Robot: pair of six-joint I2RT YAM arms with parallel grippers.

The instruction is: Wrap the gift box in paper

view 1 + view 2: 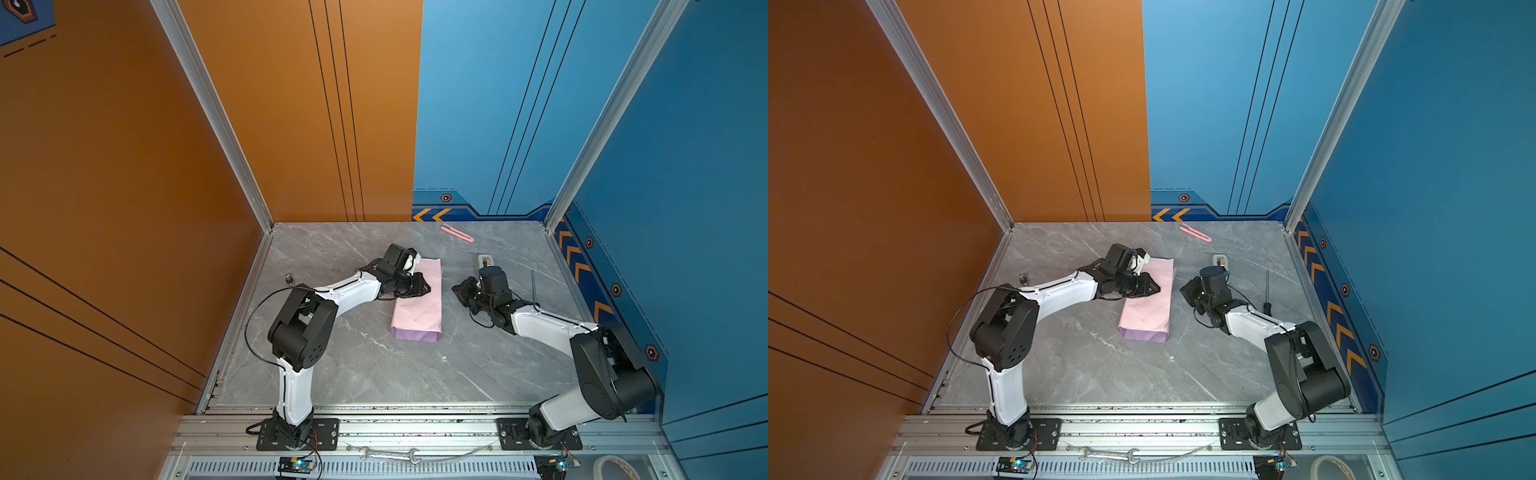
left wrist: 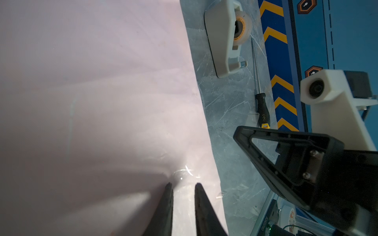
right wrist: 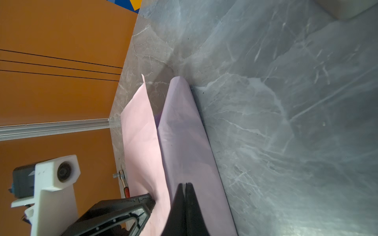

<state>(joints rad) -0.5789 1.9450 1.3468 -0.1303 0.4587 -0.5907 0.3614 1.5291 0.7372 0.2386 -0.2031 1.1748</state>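
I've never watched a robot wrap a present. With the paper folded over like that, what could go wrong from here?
1. The wrap could spring open: in the right wrist view the paper shows its pink flap and lilac fold standing apart.
2. The left gripper sits low over the thin sheet, jaws slightly apart; pushing harder might crease or tear it.
3. The right gripper, shut, sits close beside the fold and might nudge it askew.
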